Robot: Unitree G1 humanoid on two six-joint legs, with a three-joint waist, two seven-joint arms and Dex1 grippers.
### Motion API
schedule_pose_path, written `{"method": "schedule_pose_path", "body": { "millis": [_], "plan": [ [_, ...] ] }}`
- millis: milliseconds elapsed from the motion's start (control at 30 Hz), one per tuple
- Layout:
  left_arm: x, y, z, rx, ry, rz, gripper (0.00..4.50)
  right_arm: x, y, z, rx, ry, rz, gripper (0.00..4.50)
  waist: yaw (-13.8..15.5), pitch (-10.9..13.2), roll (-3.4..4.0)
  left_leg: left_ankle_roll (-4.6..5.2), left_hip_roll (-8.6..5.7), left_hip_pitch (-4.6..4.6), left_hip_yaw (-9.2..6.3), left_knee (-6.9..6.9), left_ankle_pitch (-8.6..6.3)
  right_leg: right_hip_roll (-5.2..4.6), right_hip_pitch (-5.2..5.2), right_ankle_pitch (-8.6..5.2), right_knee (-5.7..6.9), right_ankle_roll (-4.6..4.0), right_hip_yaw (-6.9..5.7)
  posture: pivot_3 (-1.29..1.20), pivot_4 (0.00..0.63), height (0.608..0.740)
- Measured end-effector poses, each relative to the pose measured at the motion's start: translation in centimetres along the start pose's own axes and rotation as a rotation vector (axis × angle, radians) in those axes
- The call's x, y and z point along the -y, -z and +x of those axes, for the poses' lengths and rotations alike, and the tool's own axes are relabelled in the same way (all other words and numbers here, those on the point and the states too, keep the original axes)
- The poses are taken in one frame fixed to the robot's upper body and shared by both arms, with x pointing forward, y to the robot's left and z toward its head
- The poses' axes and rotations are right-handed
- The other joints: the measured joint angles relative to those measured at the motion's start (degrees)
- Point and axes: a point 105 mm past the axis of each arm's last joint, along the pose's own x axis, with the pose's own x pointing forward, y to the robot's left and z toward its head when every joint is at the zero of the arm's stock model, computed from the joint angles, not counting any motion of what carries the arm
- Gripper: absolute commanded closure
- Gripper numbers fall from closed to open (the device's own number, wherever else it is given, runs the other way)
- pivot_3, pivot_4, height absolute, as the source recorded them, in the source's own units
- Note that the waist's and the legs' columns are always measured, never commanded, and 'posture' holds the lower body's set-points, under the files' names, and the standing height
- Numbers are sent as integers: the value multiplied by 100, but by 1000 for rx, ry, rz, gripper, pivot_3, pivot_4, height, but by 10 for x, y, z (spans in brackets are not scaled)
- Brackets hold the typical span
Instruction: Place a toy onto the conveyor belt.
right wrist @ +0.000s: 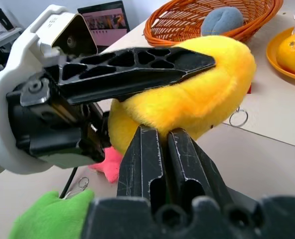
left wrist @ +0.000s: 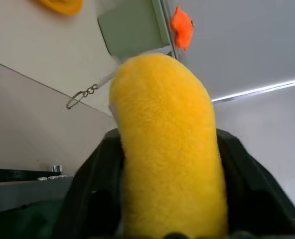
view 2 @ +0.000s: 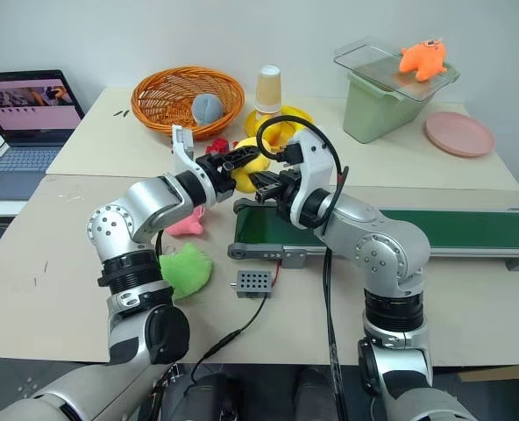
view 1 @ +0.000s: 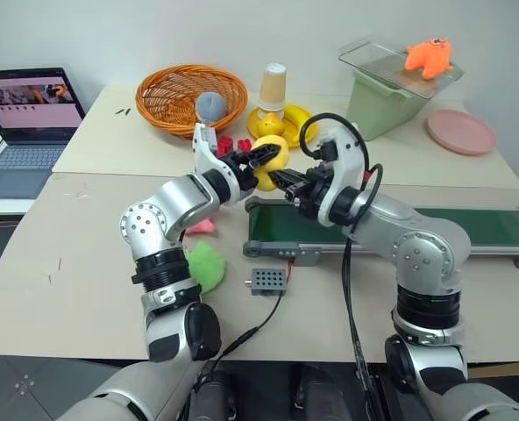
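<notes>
Reaching level toward the right, the left gripper [view 1: 261, 160] has its black fingers spread around the fluffy yellow plush toy [view 1: 271, 167], one finger lying along the toy's top. Facing it from the right, the right gripper [right wrist: 163, 149] is pinched tight, tips pressing the plush. Just below both lies the long dark green conveyor belt [view 1: 470, 230].

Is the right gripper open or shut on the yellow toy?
Shut: the right gripper's fingers press together at the yellow toy's underside.
</notes>
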Motion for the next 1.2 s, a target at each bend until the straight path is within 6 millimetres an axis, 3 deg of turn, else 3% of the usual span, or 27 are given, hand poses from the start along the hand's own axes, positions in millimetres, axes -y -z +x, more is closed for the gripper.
{"method": "schedule_pose_path", "body": {
  "millis": [233, 400, 500, 833, 1067, 1200],
  "plan": [
    [4, -21, -15, 16, -17, 54, 1122, 0, -1, -1, 0, -7, -9, 4500, -33, 0, 0, -7, 2, 6, -1, -7, 4, 1, -1, 0, 4, -1, 2, 0, 150, 734],
    [19, -54, -49, 18, -56, 264, 1122, 10, -4, -12, -20, 14, -78, 4500, -52, 0, 1, -9, -1, 19, 1, -27, 5, 1, -2, -2, 1, -1, 9, 0, 150, 734],
    [19, -63, -73, -52, -112, 437, 1122, 20, -6, -23, -45, 34, -133, 4500, -59, 0, 2, -14, -2, 24, 5, -42, 8, 1, -5, -9, 1, -4, 8, 0, 150, 734],
    [57, -35, -110, -332, 59, 920, 1122, 32, -10, -54, -176, -3, -307, 4500, -74, 4, 10, -27, -3, 30, 34, -62, 12, 2, -11, -23, 1, -13, 9, 0, 150, 734],
    [47, -26, -111, -444, 167, 1140, 1122, 31, 16, -82, -512, -96, -782, 4500, -34, 6, 10, -35, 2, 27, 38, -58, 15, 0, -19, -58, -5, 18, 11, 0, 150, 734],
    [45, -22, -110, -491, 213, 1196, 1122, 35, 18, -81, -564, -152, -1077, 4500, -62, 7, 9, -33, 6, 23, 30, -52, 16, 0, -37, -60, 1, 21, 25, 0, 150, 734]
  ]
}}
